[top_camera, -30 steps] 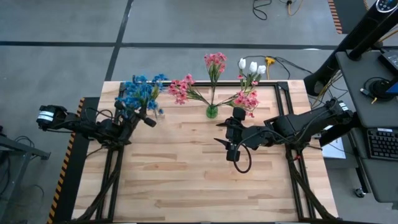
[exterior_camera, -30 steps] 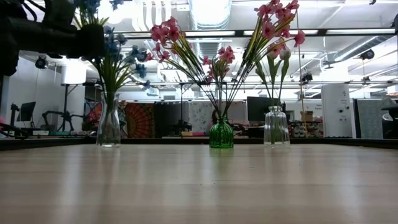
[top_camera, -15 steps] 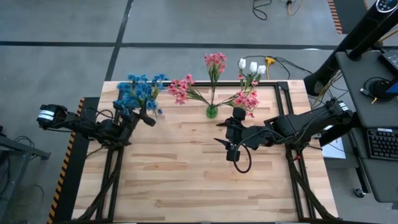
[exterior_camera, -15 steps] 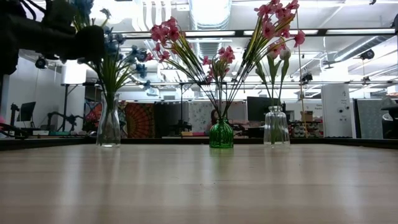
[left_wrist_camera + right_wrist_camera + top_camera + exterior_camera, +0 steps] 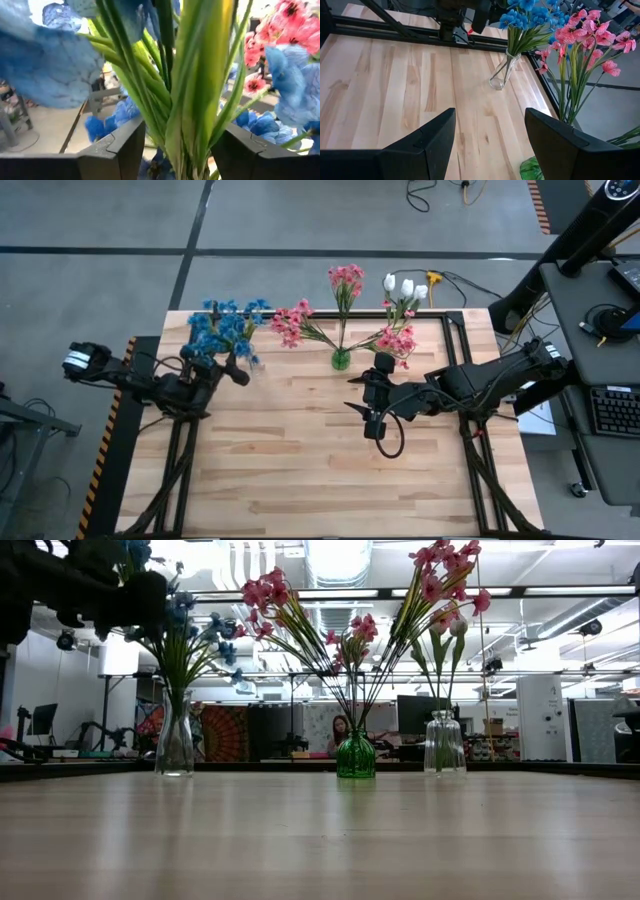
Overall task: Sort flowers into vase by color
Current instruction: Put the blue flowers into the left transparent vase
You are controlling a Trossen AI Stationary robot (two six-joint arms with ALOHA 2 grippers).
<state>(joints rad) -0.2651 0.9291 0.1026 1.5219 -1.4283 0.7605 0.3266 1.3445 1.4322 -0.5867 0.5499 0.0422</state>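
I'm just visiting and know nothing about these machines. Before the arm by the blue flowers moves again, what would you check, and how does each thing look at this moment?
1. Blue flowers in the clear vase: ok, stems run down into it.
2. Left gripper let go of the stems: cannot tell; its jaws stand apart on either side of the green stems, which still pass between them.
3. Clear vase upright: ok, it stands straight on the table.
4. Pink flowers in the green vase: ok.
5. White buds in their own vase: ok, no pink sprig rises from that vase.
6. Right gripper out of the way: ok, open, empty, over mid-table.
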